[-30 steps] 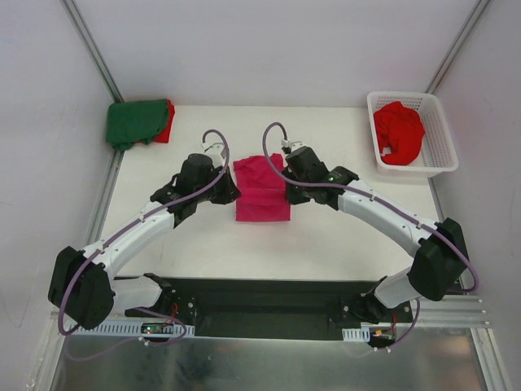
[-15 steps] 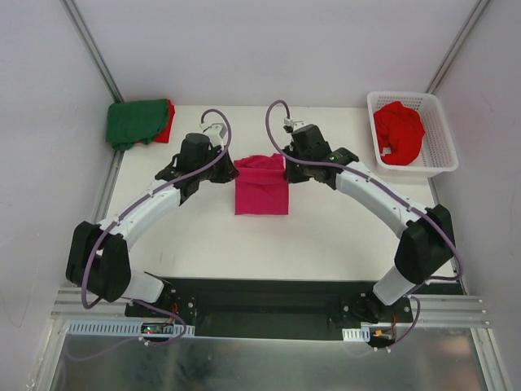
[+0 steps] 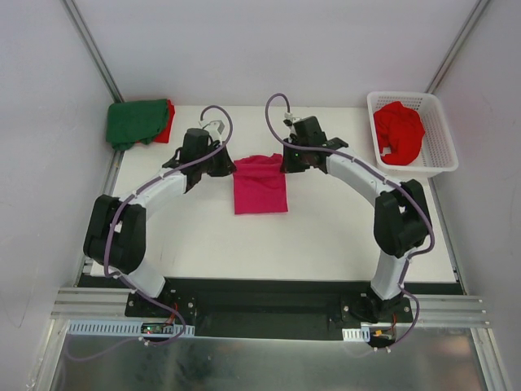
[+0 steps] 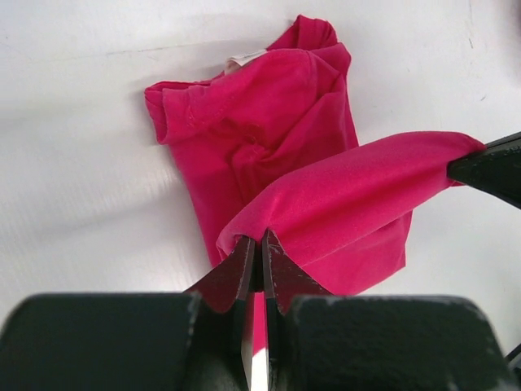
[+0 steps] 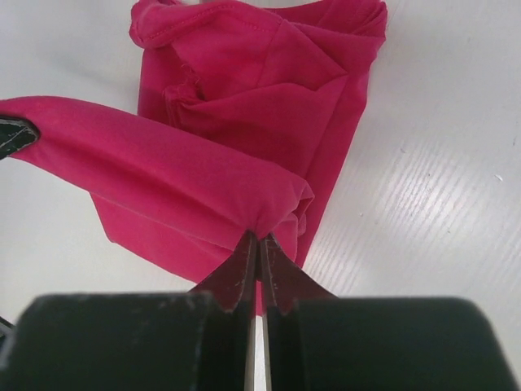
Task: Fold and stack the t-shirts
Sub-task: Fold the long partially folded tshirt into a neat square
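Observation:
A magenta-pink t-shirt (image 3: 260, 187) lies partly folded in the middle of the table. My left gripper (image 3: 233, 168) is shut on one corner of its lifted edge, seen close up in the left wrist view (image 4: 259, 238). At the opposite corner my right gripper (image 3: 285, 163) is shut on the same edge (image 5: 259, 238). That edge is stretched taut between the two grippers, above the rest of the shirt (image 4: 269, 122). A dark green t-shirt (image 3: 134, 120) lies folded at the far left corner on a red t-shirt (image 3: 168, 122). Another red t-shirt (image 3: 398, 130) sits crumpled in the basket.
A white plastic lattice basket (image 3: 444, 151) stands at the far right of the white table (image 3: 342, 236). Metal frame posts and pale walls close in both sides and the back. The arms' bases sit on a black plate at the near edge.
Both grippers have moved toward the far side of the table, carrying the magenta-pink shirt's edge down and over the rest of the shirt. The arms have stretched out further.

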You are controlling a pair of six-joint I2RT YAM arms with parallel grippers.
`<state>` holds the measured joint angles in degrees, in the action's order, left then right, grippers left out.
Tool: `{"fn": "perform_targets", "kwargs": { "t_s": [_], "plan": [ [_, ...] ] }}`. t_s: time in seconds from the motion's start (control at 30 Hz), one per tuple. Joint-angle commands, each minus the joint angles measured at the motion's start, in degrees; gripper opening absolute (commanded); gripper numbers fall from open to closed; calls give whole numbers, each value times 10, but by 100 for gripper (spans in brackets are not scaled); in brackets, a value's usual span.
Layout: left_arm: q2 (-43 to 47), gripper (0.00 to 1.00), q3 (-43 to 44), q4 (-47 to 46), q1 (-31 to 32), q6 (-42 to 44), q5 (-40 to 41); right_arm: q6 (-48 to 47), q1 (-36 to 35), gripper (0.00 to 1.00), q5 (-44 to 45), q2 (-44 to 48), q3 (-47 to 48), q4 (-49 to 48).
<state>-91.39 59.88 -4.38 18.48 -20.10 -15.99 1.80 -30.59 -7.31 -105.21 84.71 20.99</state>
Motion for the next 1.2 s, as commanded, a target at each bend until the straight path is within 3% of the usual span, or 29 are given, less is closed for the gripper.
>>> {"fn": "perform_targets", "kwargs": {
  "t_s": [0.0, 0.67, 0.7, 0.77, 0.8, 0.9, 0.97, 1.17],
  "plan": [
    [-23, 0, 29, -38, -20, 13, 3, -14, 18, 1, -21, -24, 34, -29],
    [-142, 0, 81, -79, -26, 11, -15, -15, 62, 4, -51, -105, 71, -60],
    [-142, 9, 81, -78, -27, 13, -11, -14, 64, 17, -52, -107, 72, -60],
    [-136, 28, 76, -78, -29, 11, 7, -15, 66, 32, -49, -105, 72, -60],
    [-133, 52, 74, -77, -30, 11, 17, -14, 68, 45, -46, -103, 71, -60],
    [-111, 75, 67, -75, -33, 16, 48, -32, 72, 62, -32, -87, 69, -54],
    [-85, 81, 60, -69, -35, 22, 67, -36, 75, 67, -14, -65, 61, -50],
    [6, 83, 28, -57, -38, 41, 77, -39, 83, 70, 0, 19, -1, -46]
  ]
}}
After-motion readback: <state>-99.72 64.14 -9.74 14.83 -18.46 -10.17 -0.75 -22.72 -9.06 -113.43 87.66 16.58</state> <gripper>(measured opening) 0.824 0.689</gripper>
